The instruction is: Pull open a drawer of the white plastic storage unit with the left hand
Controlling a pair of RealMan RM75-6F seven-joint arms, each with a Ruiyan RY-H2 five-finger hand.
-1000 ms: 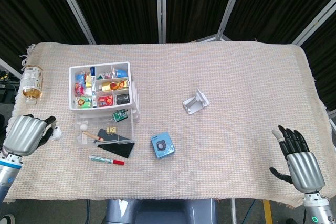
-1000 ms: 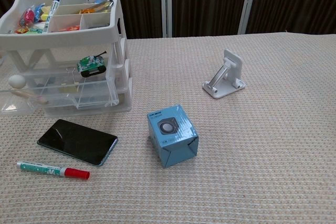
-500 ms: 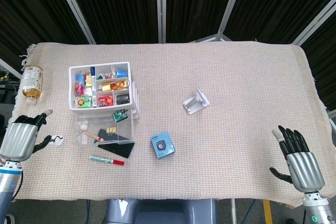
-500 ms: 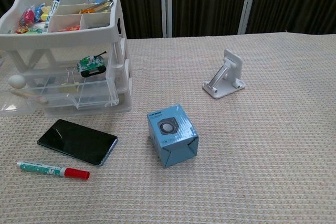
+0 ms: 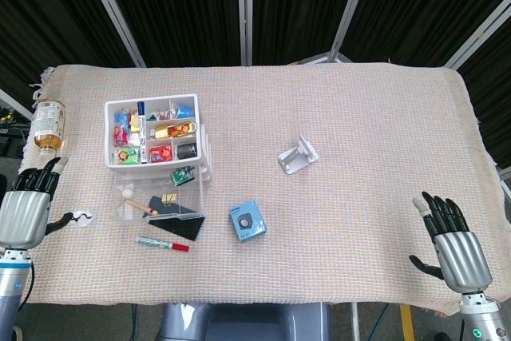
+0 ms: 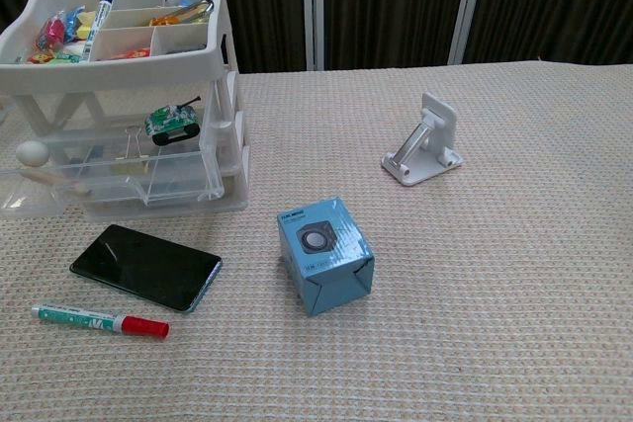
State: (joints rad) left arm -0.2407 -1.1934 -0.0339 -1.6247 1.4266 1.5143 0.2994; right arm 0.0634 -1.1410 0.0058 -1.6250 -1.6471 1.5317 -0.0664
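Note:
The white plastic storage unit (image 5: 205, 157) stands at the left of the table, its top tray full of small items. A clear drawer (image 5: 134, 213) sticks out of its front, holding a white ball and a few small pieces. In the chest view the unit (image 6: 119, 71) fills the upper left and the pulled-out drawer (image 6: 30, 200) reaches the left edge. My left hand (image 5: 28, 209) hovers at the table's left edge, well to the left of the drawer, fingers spread and holding nothing. At the front right corner my right hand (image 5: 455, 247) is open too. Neither hand shows in the chest view.
A black phone (image 6: 146, 266) and a red-capped marker (image 6: 99, 321) lie in front of the drawer. A blue box (image 6: 324, 254) sits mid-table and a white bracket (image 6: 425, 145) is further right. A bottle (image 5: 48, 124) lies at the left edge beyond my left hand.
My left hand has moved a little to the left, and its curled fingers have spread open. The drawer stays pulled out. The right hand has barely moved.

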